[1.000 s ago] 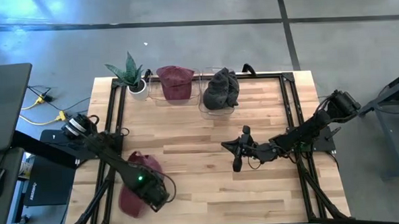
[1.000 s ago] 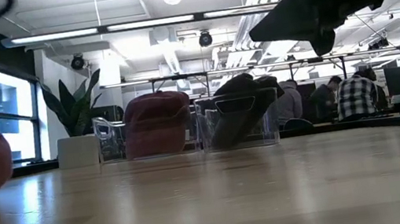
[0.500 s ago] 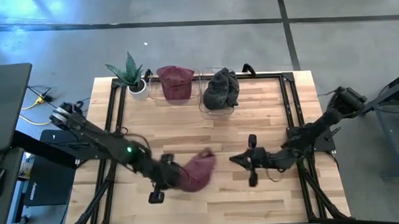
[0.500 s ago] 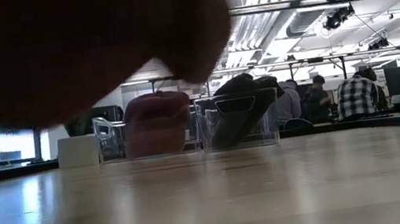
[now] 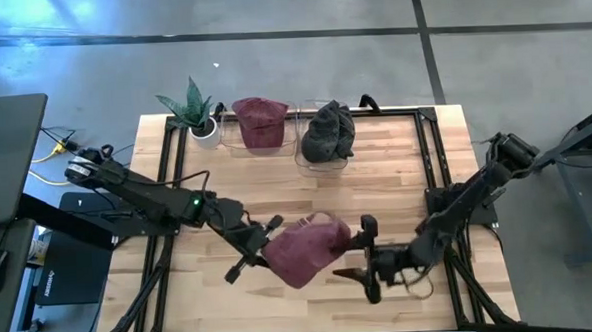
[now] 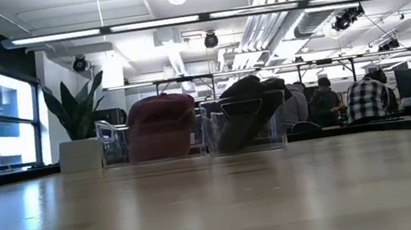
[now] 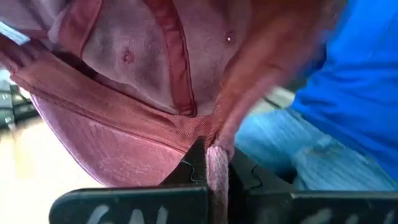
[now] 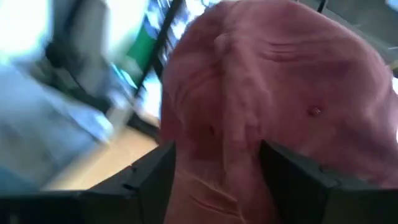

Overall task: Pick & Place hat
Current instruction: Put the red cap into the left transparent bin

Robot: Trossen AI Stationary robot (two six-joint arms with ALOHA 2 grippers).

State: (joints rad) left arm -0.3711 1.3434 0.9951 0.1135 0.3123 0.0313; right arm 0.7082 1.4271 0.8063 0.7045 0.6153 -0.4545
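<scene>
Now | my left tool (image 5: 261,250) pinching maroon hat (image 5: 302,250) | right tool (image 5: 365,257) spread, probably touching hat's opposite side

left pincer (image 5: 263,250) clamped, arm stretched to table centre | right pincer (image 5: 366,251) spread wide, facing it

High cam overhead, low cam tabletop-level, wrist cams close on cap (image 7: 155,93)

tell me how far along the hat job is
Done: one red hat and a grey hat already sit in the clear bins at the table's far edge. In hand: the left claw grips another red hat mid-table, the right claw open around it. Left: passing it over and placing it.
</scene>
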